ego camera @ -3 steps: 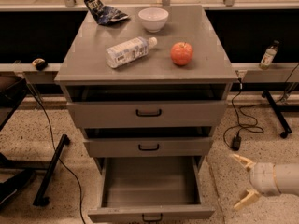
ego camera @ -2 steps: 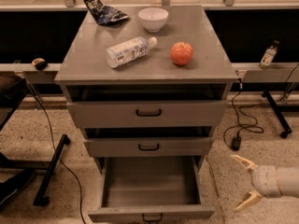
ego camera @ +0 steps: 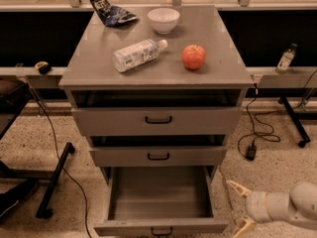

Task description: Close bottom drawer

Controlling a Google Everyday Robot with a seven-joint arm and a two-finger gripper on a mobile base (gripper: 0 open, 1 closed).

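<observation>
At the cabinet's [ego camera: 158, 120] foot, the bottom drawer [ego camera: 159, 195] stood pulled far out. The pincer [ego camera: 236, 208], spread wide and holding nothing, hovered just right of its front (the approach step, seemingly); next it needed to press that front inward.

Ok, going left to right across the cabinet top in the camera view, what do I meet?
Snack bag → water bottle → white bowl → red apple. The pincer sits open at lower right, beside the pulled-out bottom drawer.
</observation>
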